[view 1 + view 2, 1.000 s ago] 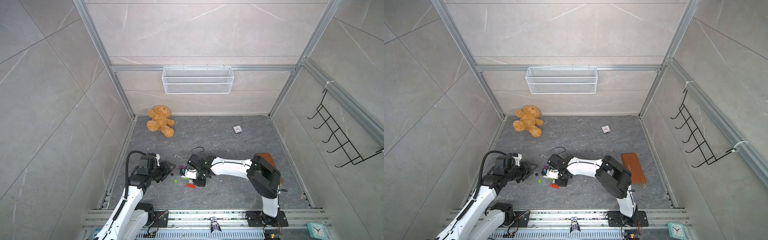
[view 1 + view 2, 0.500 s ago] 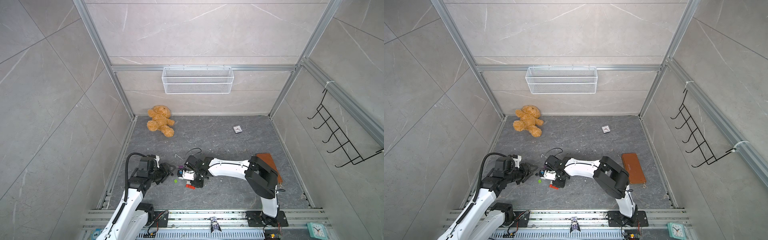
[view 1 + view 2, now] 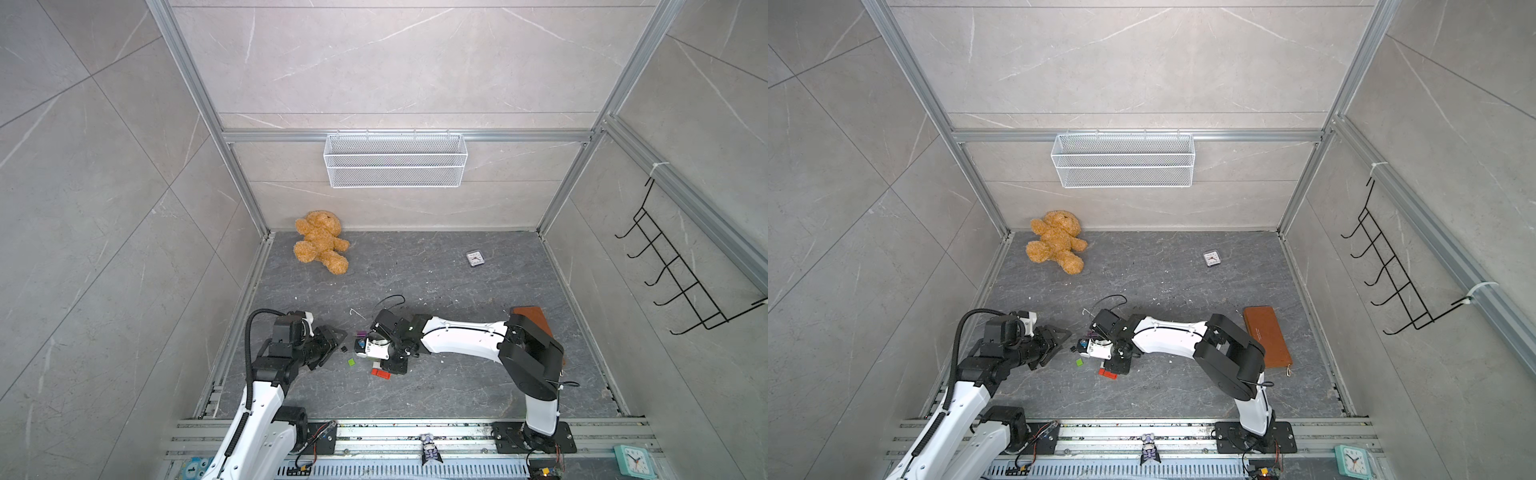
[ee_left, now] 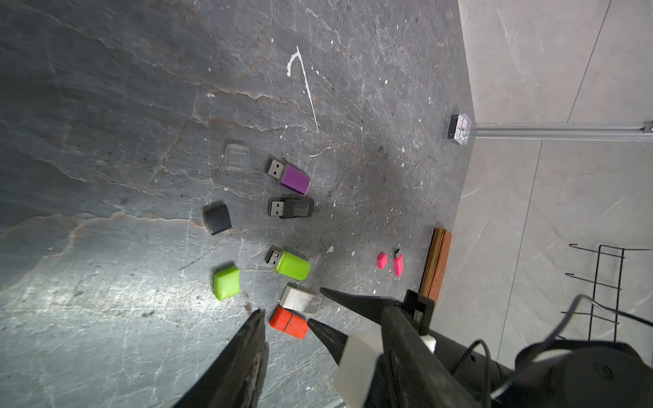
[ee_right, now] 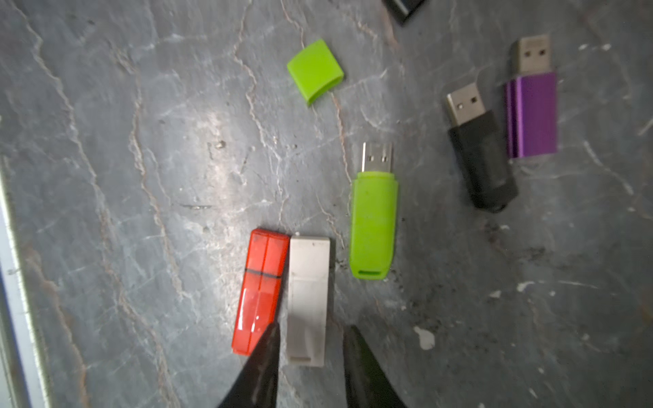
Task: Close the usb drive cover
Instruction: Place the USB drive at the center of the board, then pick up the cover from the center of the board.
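A silver rectangular capped USB drive (image 5: 308,296) lies flat on the grey stone floor (image 5: 141,176), side by side with a red translucent drive (image 5: 261,286) and touching it. Its cap end points away from the right gripper (image 5: 310,326), whose slightly parted fingers flank its tail. The left gripper (image 3: 336,344) hovers, spread and empty.

The silver drive (image 5: 306,296) lies flat on the tabletop (image 5: 141,159), cover on, against the red drive (image 5: 261,282) at six o'clock (also closed); green drive (image 5: 374,226) at twelve, uncapped, green cap (image 5: 314,70) toward nine.

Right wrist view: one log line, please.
right tool: open astride silver drive | left tool: open, empty | green drive: uncapped
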`<control>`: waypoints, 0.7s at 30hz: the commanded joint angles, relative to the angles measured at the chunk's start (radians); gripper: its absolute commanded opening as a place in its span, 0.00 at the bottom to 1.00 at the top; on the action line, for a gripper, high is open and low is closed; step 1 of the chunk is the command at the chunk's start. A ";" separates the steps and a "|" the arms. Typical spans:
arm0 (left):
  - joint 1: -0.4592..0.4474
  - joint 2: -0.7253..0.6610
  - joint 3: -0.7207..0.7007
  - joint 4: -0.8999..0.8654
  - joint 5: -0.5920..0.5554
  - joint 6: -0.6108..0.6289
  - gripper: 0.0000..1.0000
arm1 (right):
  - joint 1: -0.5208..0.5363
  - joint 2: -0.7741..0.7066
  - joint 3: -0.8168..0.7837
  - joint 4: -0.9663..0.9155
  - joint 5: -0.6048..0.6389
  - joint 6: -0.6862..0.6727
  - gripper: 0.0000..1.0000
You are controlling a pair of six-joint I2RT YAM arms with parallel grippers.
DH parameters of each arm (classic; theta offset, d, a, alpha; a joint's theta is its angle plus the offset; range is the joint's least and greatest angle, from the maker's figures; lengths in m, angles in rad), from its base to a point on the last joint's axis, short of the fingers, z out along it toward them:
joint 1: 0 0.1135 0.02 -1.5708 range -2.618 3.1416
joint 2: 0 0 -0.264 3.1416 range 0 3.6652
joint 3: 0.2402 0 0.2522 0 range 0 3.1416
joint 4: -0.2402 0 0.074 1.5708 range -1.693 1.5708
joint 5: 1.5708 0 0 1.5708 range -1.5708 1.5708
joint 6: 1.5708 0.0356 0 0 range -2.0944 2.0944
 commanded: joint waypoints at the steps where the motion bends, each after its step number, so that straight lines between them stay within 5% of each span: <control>1: 0.019 0.003 0.042 0.005 0.042 -0.017 0.56 | 0.007 -0.063 -0.018 0.044 -0.058 -0.108 0.34; 6: 0.054 0.071 0.056 0.042 0.123 -0.055 0.56 | 0.007 -0.086 -0.062 0.202 -0.235 -0.255 0.34; 21: 0.226 0.189 0.123 -0.006 0.186 0.030 0.55 | 0.005 0.222 0.249 0.166 -0.366 -0.365 0.36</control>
